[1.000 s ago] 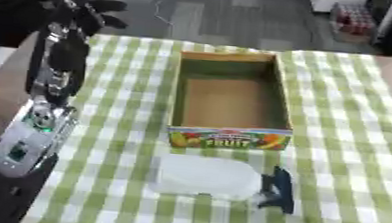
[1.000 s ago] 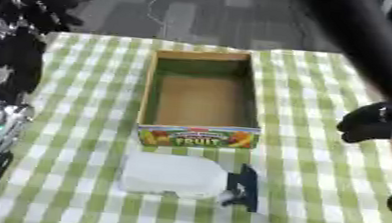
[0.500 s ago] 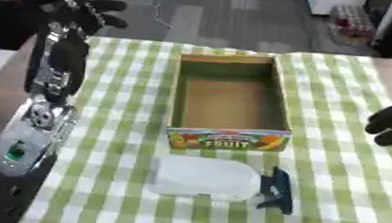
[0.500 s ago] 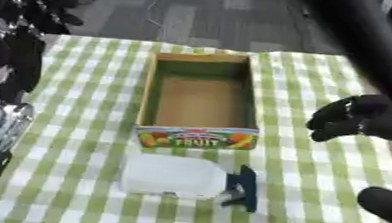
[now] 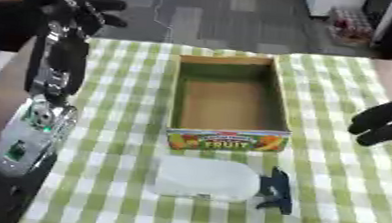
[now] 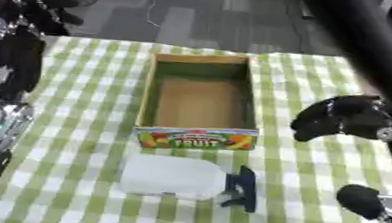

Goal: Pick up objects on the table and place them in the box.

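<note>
Your left robot hand (image 5: 89, 12) hangs over the desk's (image 5: 118, 142) far left corner, fingers spread open, holding nothing. The spray bottle (image 5: 210, 179) lies on its side near the front edge, just before the empty box (image 5: 228, 102). Likely light, smooth plastic; grasp the body near the dark trigger (image 5: 276, 189). Your right robot hand (image 6: 344, 117) hovers by the right edge, open, empty.

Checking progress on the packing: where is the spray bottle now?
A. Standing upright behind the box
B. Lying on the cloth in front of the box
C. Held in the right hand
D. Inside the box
B: the spray bottle lies on its side on the cloth, just in front of the empty box.
</note>
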{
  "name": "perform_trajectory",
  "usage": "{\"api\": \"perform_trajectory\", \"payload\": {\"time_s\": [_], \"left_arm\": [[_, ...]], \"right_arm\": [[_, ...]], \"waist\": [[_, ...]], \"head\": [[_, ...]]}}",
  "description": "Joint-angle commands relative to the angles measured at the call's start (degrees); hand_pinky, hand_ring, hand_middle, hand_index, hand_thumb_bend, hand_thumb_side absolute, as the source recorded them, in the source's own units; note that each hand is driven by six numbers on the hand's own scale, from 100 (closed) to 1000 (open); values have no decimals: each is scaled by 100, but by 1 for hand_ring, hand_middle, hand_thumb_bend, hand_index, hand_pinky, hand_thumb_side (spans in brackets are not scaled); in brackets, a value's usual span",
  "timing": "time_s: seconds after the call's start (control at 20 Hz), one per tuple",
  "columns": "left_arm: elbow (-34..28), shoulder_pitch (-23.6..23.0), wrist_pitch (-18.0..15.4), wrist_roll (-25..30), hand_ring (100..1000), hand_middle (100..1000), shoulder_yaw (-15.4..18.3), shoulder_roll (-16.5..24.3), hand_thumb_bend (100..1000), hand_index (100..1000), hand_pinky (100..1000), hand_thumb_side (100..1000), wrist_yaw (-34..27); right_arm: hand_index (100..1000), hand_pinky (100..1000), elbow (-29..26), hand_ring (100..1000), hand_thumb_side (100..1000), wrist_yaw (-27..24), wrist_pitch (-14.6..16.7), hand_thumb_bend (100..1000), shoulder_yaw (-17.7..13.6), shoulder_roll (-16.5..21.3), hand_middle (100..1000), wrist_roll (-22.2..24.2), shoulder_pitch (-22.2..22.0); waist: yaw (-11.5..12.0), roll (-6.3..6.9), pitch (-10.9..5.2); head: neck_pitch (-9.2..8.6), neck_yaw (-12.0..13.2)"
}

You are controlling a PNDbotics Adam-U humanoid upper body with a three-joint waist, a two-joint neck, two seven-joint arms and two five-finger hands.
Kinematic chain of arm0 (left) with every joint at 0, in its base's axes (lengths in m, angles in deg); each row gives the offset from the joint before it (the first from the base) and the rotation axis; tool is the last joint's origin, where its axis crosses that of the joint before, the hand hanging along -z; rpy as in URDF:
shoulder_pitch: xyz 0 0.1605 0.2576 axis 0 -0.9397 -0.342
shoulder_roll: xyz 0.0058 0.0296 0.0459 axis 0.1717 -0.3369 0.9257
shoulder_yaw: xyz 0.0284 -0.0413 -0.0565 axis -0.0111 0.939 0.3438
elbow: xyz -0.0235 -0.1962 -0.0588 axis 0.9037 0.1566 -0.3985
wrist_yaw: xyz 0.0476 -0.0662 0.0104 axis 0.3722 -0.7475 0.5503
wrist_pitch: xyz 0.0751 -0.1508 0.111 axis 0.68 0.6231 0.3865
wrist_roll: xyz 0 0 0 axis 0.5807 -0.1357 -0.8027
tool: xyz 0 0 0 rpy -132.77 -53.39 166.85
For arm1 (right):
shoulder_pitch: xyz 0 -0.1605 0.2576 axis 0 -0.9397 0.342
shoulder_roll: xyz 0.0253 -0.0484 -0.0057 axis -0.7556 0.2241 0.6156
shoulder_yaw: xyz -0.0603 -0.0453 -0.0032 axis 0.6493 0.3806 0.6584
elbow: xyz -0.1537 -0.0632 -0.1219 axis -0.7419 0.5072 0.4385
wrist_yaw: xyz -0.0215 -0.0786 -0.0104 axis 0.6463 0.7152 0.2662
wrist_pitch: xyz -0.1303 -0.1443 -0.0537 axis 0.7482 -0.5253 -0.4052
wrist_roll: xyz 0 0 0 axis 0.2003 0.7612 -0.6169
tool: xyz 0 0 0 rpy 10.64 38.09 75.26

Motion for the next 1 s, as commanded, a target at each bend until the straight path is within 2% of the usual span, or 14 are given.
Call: {"api": "perform_trajectory", "payload": {"time_s": [0.05,0.65,1.0], "left_arm": [[-108,40,-15,-21,752,816,46,179,557,870,617,907,6],[-141,51,-23,-30,752,814,57,178,560,869,617,907,18],[-157,60,-17,-42,752,814,61,173,561,870,617,908,32]], "right_arm": [[857,732,-75,850,1000,174,-112,412,1,-92,803,17,58],[858,746,-75,857,1000,513,-569,415,177,-602,804,133,129],[859,739,-75,848,1000,560,-734,415,249,-712,805,226,219]], "waist": [[-4,-23,-68],[9,-17,-63],[26,-14,-48]], "head": [[-1,58],[-1,74],[-1,74]]}}
